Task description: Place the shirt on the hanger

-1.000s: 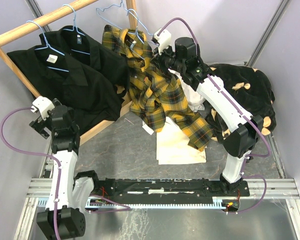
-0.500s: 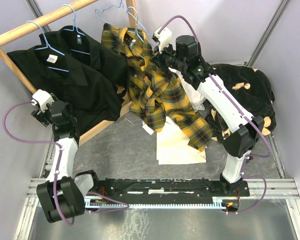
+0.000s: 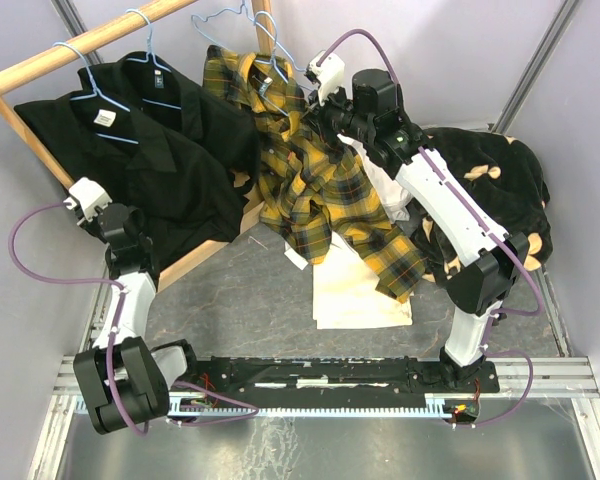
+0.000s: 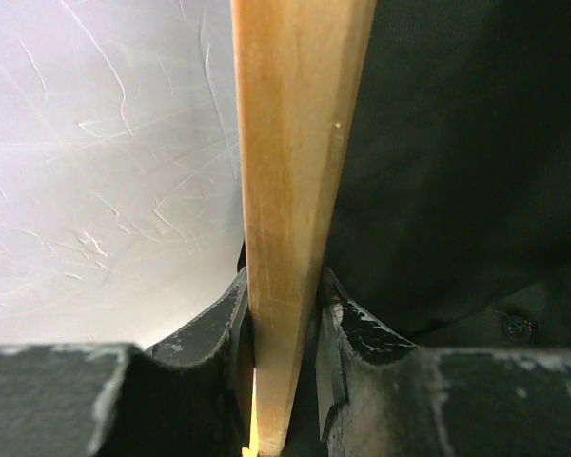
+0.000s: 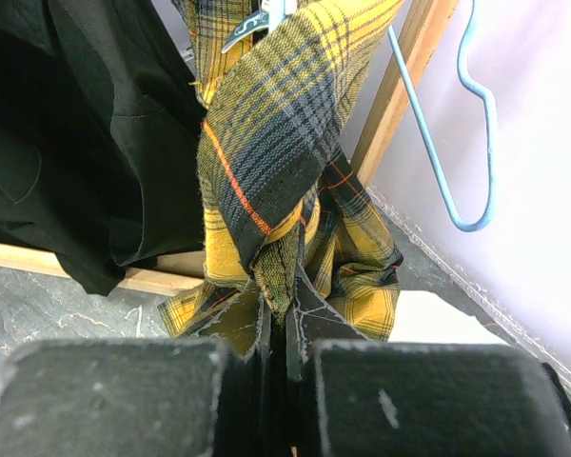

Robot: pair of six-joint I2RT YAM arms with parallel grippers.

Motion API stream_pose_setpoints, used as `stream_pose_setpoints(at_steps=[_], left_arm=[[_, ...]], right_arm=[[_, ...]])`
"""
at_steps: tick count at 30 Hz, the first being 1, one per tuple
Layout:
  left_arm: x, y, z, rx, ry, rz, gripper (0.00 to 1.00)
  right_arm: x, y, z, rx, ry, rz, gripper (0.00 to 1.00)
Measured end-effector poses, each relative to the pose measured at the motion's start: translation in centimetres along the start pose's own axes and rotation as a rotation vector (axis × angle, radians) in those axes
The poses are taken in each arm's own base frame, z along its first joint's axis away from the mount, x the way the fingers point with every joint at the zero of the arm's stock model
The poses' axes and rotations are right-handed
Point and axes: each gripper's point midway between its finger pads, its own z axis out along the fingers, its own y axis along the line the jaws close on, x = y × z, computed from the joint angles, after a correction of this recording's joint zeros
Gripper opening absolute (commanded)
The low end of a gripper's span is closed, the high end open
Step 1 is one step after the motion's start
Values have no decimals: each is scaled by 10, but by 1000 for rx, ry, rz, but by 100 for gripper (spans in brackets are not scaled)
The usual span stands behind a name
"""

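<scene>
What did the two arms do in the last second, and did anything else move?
The left arm folded its elbow back toward its base, and its wrist shifted slightly away from it. The left fingers clasp the wooden bar. The right arm stayed still, with the right fingers pinching the plaid shirt. The plaid shirt and black shirts stayed put.

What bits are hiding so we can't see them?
1. Top view: the hanger shows its hook and part of its shoulders; the shirt covers the rest.
2. Top view: part of the plaid shirt hidden under the right gripper.
3. Left wrist view: wooden bar and black shirt block what's behind them.
</scene>
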Motion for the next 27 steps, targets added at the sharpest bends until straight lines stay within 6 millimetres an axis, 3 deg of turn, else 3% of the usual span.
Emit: stream_pose_setpoints(at_steps=[19,27], left_arm=[[2,-12,-22,193,30,15,3],[2,-21,-25,259,37,17,3]], right_arm=[[3,-3,-1,16,9,-12,0],[11,-10,-15,56,32,-43,0]])
